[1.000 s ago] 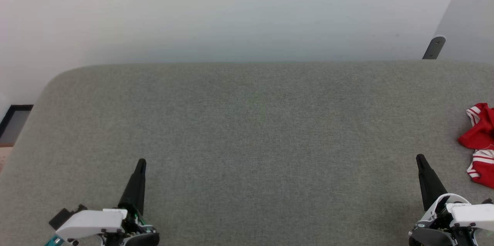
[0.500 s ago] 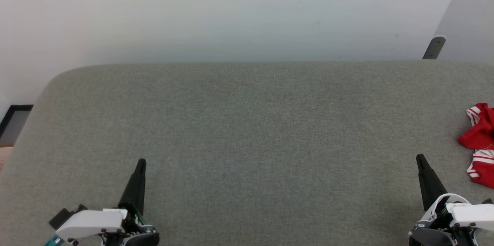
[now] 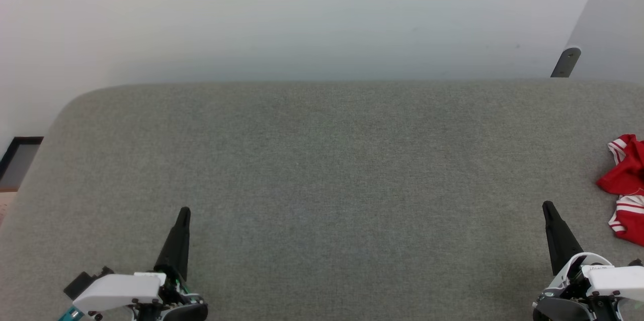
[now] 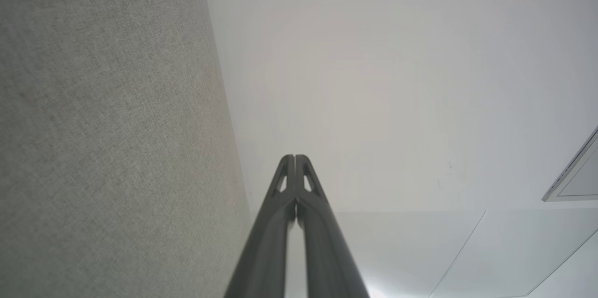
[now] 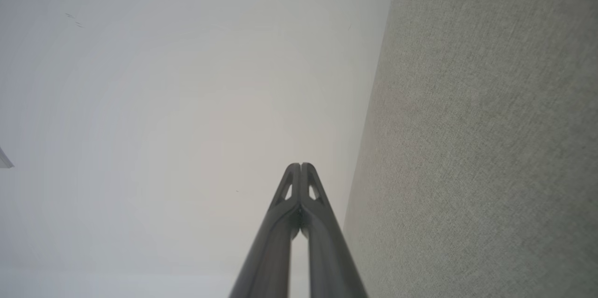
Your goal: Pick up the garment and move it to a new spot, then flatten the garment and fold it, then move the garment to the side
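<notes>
I'm seeing the tapered left gripper (image 3: 184, 212) and right gripper (image 3: 547, 206) clenched empty over the woven grey table (image 3: 322, 160), with the crumpled red garment (image 3: 625, 180) lying rightward.

A garment (image 3: 625, 181) lies crumpled on the grey table (image 3: 322, 170)

Left hand (image 4: 295, 157), right hand (image 5: 301, 165) closed (empty?)
</notes>
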`<state>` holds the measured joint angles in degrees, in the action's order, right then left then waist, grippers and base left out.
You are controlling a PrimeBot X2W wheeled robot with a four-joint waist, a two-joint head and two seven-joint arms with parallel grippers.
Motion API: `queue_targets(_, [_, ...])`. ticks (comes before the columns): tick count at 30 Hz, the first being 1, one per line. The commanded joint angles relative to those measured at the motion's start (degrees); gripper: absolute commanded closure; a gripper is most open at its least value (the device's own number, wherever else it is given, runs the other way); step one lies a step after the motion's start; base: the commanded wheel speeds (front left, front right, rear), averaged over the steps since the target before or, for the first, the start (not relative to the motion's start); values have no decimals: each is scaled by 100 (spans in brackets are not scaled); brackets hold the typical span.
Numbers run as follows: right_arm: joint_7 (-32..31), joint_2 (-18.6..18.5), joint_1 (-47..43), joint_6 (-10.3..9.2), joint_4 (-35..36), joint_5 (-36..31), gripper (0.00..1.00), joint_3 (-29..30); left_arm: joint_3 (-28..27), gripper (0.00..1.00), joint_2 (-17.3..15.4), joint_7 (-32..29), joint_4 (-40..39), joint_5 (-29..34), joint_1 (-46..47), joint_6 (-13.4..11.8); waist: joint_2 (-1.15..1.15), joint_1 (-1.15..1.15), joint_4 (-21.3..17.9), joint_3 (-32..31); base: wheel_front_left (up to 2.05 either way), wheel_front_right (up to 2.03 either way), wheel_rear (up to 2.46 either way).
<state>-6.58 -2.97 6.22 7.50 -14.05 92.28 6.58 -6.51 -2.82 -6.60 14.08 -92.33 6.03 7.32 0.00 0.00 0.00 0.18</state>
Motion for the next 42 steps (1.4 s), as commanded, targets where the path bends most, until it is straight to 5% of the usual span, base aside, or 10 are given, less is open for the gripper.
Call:
queue_targets(1, [-13, 20, 20, -2, -1, 25, 100, -1, -11, 100, 2, -9, -10, -16, 53, 31, 0, 0, 0, 0, 0, 0, 0])
queue_targets(42, [-12, 20, 20, -2, -1, 25, 100, -3, -10, 100, 1, -8, -10, -17, 52, 31, 0, 0, 0, 0, 0, 0, 0])
